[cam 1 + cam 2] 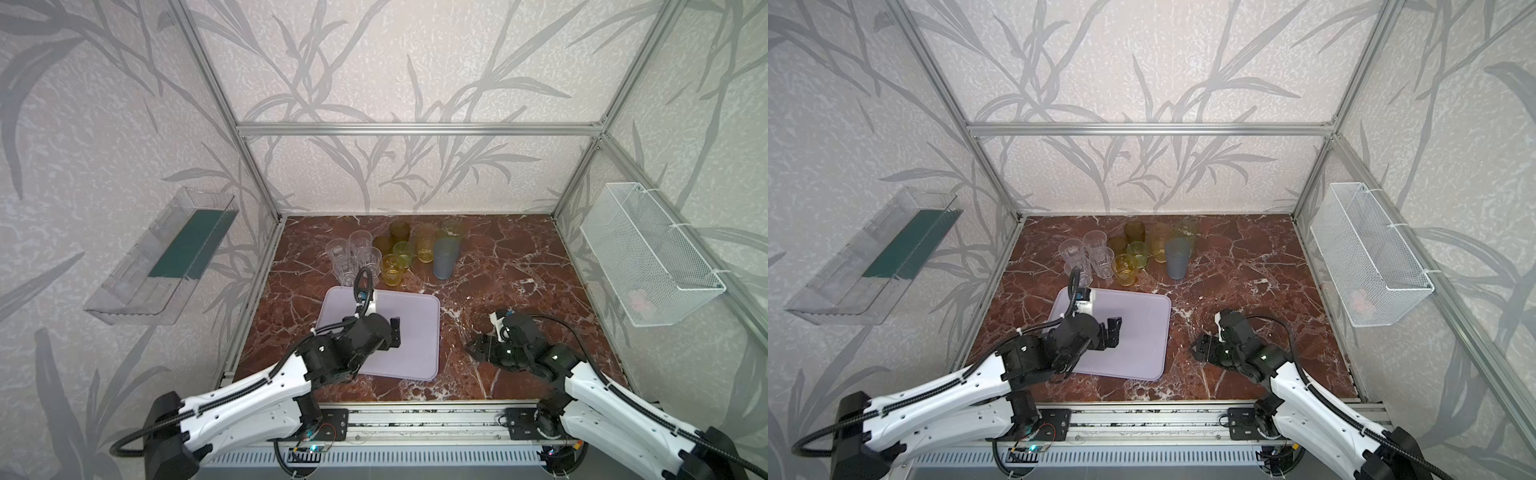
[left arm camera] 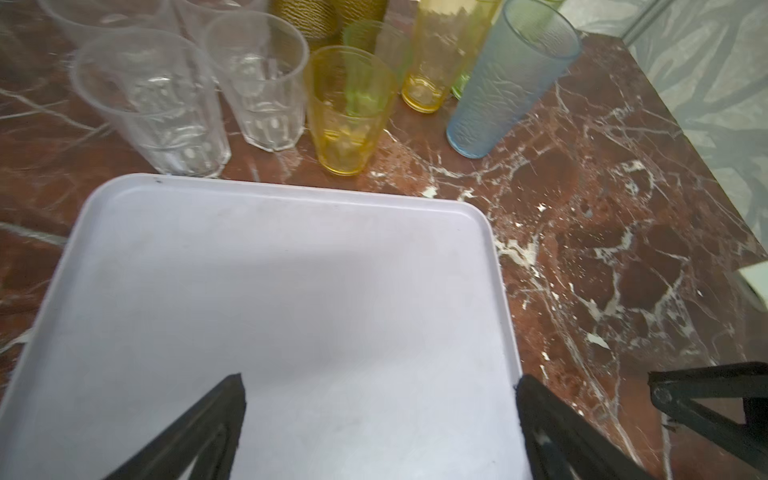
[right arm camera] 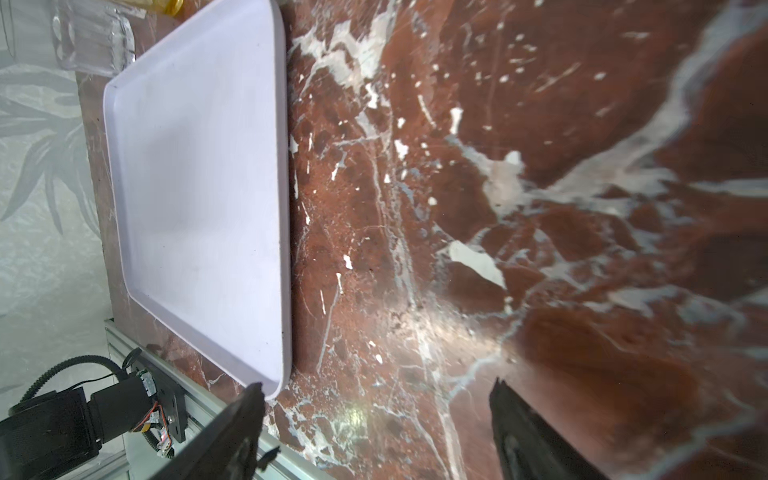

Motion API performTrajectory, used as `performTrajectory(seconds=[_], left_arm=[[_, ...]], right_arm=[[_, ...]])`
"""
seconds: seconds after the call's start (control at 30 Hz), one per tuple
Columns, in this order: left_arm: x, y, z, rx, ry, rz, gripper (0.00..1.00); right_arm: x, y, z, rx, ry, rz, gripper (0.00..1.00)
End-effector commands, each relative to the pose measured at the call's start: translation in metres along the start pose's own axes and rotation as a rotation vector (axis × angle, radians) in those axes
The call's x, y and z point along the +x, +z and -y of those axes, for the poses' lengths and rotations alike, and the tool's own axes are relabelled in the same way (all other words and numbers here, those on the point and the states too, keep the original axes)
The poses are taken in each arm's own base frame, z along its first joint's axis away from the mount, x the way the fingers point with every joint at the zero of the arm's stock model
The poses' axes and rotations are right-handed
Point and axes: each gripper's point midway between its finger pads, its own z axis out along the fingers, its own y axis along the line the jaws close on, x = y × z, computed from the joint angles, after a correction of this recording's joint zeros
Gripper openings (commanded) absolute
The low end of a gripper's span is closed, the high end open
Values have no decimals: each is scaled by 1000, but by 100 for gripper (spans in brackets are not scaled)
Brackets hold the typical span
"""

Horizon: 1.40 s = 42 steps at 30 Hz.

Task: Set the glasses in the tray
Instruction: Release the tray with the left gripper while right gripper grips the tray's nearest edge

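Observation:
The glasses (image 1: 395, 253) stand upright in a tight cluster on the red marble behind the tray: clear faceted ones (image 2: 158, 108) on the left, a short amber one (image 2: 347, 112) in the middle, and a tall blue-grey one (image 2: 511, 79) on the right. The lavender tray (image 1: 415, 316) lies flat with nothing in it, seen in both top views. My left gripper (image 2: 379, 380) hovers open over the tray's right half, empty. To the right of the tray, my right gripper (image 3: 377, 384) is open and empty above bare marble, near the tray's front corner.
A clear plastic bin (image 1: 166, 262) hangs on the left wall. A white wire mesh basket (image 1: 648, 253) hangs on the right wall. Aluminium frame posts bound the marble floor, and a metal rail (image 1: 415, 419) runs along its front edge.

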Motion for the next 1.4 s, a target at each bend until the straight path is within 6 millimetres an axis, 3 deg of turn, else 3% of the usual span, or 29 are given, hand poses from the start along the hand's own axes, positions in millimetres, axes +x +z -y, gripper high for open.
performTrajectory(seconds=[0.0, 0.2, 0.6, 0.77, 0.97, 1.37], left_arm=[[10, -8, -30, -59, -24, 3, 99], [22, -14, -39, -19, -53, -1, 99], [38, -11, -43, -18, -52, -53, 99], [40, -9, -43, -9, -63, -53, 99], [40, -10, -45, -13, -66, -46, 99], [42, -10, -52, -26, -71, -28, 99]], right_arm=[[-27, 5, -41, -100, -40, 62, 83], [-32, 34, -58, -109, -45, 21, 82], [-32, 77, -57, -48, -25, -20, 68], [-35, 85, -53, -12, -32, -5, 63], [-33, 91, -44, 41, -39, -21, 42], [-35, 88, -42, 152, -124, -15, 38]])
